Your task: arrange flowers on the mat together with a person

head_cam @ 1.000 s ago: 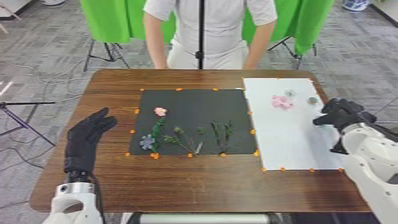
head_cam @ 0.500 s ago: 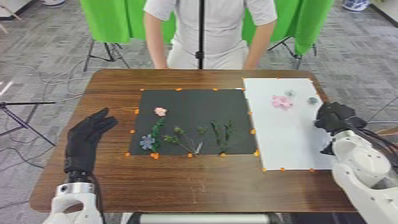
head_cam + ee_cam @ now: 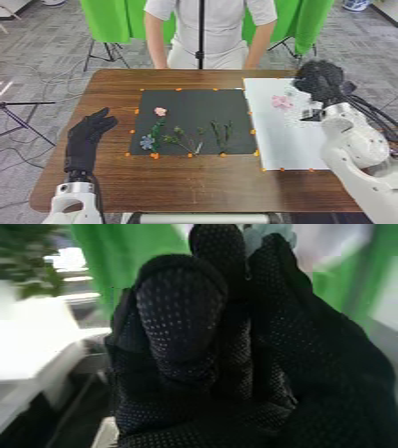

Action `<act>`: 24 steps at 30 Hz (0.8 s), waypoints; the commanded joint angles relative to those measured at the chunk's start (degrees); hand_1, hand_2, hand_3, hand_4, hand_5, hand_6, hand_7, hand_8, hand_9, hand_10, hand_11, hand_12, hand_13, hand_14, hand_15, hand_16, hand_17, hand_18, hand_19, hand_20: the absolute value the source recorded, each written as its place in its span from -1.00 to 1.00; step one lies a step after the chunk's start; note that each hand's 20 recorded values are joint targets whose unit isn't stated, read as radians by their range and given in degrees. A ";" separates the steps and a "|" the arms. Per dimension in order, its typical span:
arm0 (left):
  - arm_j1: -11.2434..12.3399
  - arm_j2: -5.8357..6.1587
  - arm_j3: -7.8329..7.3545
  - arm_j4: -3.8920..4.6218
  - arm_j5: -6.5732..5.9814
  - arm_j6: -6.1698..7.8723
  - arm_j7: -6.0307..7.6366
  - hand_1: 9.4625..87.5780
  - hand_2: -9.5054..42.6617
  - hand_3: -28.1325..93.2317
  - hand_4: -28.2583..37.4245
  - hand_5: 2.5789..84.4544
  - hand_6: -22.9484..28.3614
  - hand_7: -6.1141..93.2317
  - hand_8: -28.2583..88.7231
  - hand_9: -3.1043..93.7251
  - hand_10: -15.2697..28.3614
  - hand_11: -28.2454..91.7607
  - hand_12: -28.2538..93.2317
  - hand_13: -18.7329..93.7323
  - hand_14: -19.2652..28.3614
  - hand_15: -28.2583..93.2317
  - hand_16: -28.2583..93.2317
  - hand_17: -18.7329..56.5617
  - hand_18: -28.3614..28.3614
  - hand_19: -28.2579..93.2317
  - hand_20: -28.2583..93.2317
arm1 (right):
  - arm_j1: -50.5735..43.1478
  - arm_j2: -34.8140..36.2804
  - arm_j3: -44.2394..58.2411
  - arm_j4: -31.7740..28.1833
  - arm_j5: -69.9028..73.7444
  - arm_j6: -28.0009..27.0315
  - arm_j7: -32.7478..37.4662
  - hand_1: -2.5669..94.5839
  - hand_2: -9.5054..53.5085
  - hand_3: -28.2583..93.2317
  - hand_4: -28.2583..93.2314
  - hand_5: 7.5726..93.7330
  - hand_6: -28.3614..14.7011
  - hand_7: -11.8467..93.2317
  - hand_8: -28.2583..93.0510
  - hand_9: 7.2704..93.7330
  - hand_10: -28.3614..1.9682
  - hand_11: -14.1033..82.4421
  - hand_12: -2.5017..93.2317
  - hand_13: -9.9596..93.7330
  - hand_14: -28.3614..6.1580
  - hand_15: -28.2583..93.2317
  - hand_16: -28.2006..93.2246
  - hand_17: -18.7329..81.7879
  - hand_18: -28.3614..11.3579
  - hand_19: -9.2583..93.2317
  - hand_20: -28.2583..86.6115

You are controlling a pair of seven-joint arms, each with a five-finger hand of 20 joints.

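The table [image 3: 178, 185] bore a dark mat [image 3: 191, 107] and a white sheet [image 3: 289, 145]. The left hand [image 3: 86, 134] hovered straight-fingered beside the mat. The right hand [image 3: 320, 82], over the sheet, seemingly pinched a pale flower [image 3: 266, 231] at its fingertips. Pickup looked nearly finished; next called for carrying it gently matward.

Black-gloved robot hand [image 3: 320, 79] pinching pale flower [image 3: 268, 230]; green cloth [image 3: 133, 249] behind.

Pale pink flower [image 3: 282, 102], black mat [image 3: 191, 120]
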 commanded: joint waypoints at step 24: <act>-1.03 -0.01 1.02 1.02 -0.12 -1.55 -0.87 -0.77 -0.30 0.57 -1.00 0.21 0.13 -0.67 -0.61 0.13 0.39 -0.22 -0.32 0.10 0.58 -0.27 -0.53 -0.22 0.48 -0.35 -0.18 | 34.08 -14.92 -47.86 7.34 1.21 -8.96 -16.32 0.27 -1.00 0.48 -0.93 0.76 0.55 -0.42 -0.42 0.98 0.48 -0.56 -0.15 0.92 0.54 0.28 0.09 0.22 -0.43 0.65 0.35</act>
